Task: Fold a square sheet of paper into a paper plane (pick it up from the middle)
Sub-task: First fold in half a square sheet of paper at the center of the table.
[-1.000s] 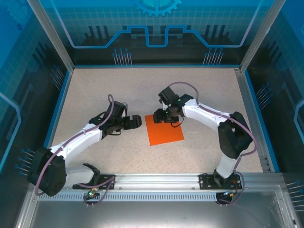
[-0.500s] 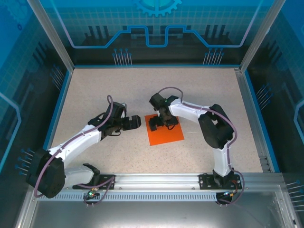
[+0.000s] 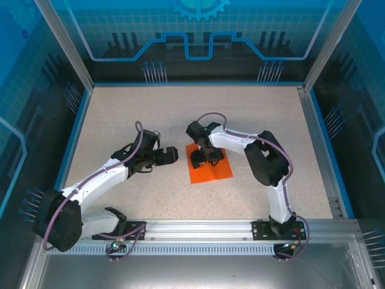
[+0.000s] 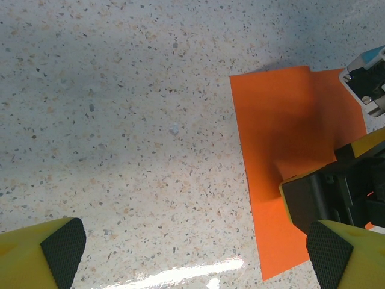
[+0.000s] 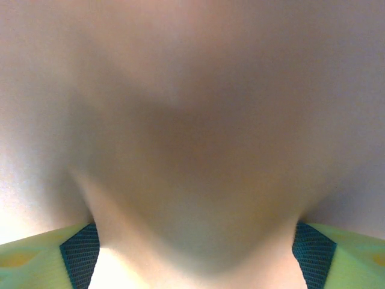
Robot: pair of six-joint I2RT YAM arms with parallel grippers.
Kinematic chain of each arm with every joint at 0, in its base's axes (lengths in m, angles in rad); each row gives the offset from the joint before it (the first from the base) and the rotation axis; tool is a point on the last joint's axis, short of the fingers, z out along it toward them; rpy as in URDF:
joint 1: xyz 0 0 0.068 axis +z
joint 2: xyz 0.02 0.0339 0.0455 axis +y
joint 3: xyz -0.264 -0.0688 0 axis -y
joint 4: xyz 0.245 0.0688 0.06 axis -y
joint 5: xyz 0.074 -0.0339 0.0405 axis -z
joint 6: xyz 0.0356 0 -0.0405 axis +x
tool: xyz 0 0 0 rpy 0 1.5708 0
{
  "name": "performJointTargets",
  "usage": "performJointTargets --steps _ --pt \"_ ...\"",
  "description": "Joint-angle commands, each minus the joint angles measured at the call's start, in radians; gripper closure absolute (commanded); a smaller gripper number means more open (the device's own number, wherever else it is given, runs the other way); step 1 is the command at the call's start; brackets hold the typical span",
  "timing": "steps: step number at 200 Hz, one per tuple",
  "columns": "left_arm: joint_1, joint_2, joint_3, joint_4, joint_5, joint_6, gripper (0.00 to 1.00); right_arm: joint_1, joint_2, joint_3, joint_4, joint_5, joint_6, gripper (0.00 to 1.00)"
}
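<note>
The right gripper (image 3: 201, 158) bears down on the middle of the square sheet of paper (image 3: 214, 171), which lies on the speckled table (image 3: 150, 108) between the two arms, a little right of centre; its jaws stand apart, released, with nothing visibly pinched between them, and its own wrist camera sits so close to the surface that all is blur above the two spread pads (image 5: 79, 251); the placement fits the instruction to take the sheet from its middle, the fingers set astride the spot where, by the look of it, a pinch would raise a ridge; the left gripper (image 3: 170, 155) hovers just beside the sheet's left edge, jaws fully apart and empty, seemingly posted to steady or receive the paper once it lifts; the orange sheet shows no nose and no finished crease, so it points nowhere yet; from above it reads as near square, with no clear long axis, its edges turned slightly off the table's; from the left wrist the far edge appears to curl up a little, though the right gripper hides part of the sheet; folding, on this evidence, has barely begun.
</note>
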Motion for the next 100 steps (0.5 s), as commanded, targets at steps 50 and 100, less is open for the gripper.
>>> performJointTargets --steps 50,100 --pt "-0.006 -0.004 0.002 -0.011 -0.016 0.004 0.02 -0.021 -0.062 -0.029 0.011 -0.077 0.037 0.43" --pt "-0.006 -0.001 0.001 -0.008 -0.022 0.002 0.02 -0.047 -0.185 -0.087 0.084 -0.166 0.07 0.65"
